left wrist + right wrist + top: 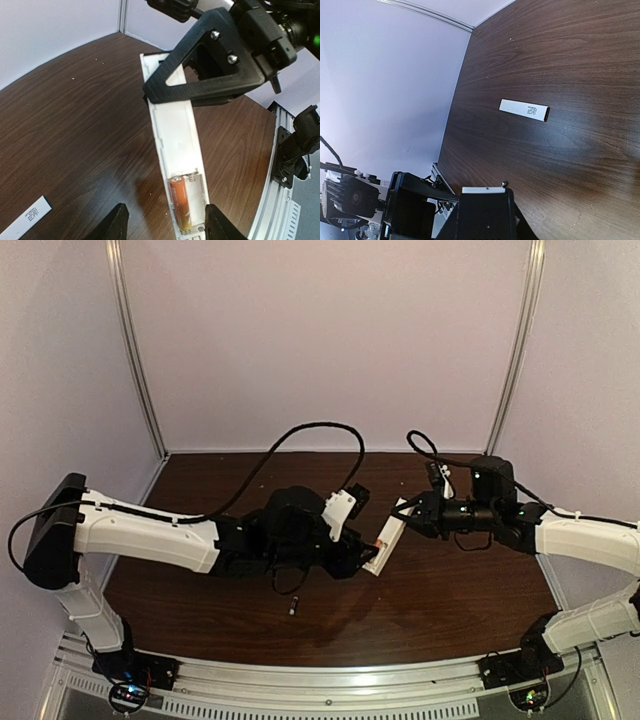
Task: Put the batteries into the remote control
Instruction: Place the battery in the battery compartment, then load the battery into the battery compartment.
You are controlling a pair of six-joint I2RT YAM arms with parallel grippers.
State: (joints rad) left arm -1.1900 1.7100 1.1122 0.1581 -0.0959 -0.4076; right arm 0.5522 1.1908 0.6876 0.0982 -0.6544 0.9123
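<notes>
Orange battery [180, 204] sits in the remote control's [175, 130] bay. Right claw [407, 512] clenches the remote control; left claw [166, 225] flanks it, released.

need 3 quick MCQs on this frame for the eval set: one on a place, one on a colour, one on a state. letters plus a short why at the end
1. Where is the black battery?
A. inside the remote
B. lying on the table
C. on the front rail

2. What colour is the battery seated in the remote?
A. orange
B. green
C. blue

3. What is the right end effector doing?
A. open above the table
B. shut on a battery
C. shut on the remote

Key:
1 B: the top view shows it lying alone on the wood.
2 A: the left wrist view shows an orange battery in the remote.
3 C: its black fingers clamp the remote's far end.
</notes>
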